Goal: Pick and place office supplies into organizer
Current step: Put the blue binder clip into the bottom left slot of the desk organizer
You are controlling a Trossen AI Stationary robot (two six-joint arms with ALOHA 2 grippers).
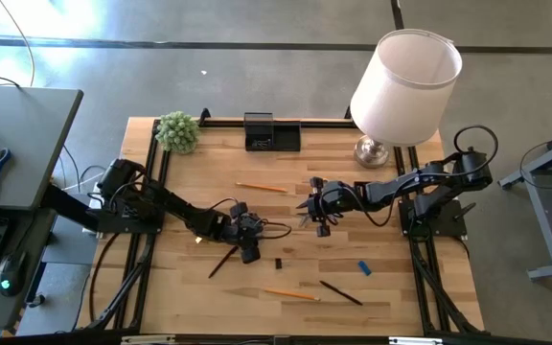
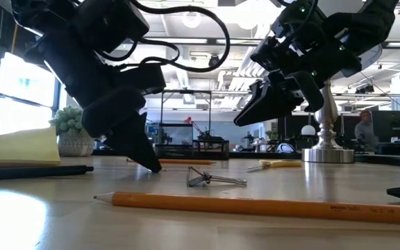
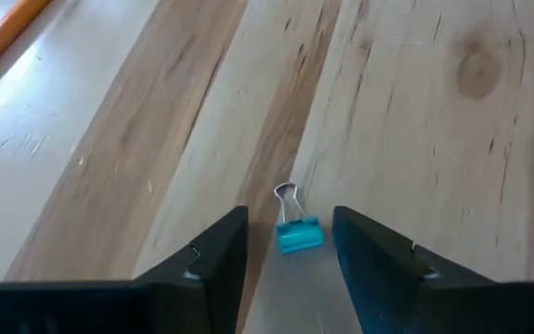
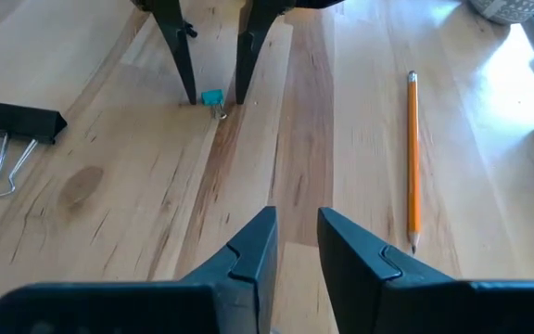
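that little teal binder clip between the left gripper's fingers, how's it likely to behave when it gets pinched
The teal binder clip looks tiny and light, so a finger of the left gripper touching first would probably skid it across the smooth wooden table. Its wire loop lies flat, so it likely won't roll, though it may twist.

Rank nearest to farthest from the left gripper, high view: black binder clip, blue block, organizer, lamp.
From the left gripper:
1. Black binder clip, just to its right.
2. Organizer, at the back edge.
3. Blue block, farther right, toward the front edge.
4. Lamp, back right corner.
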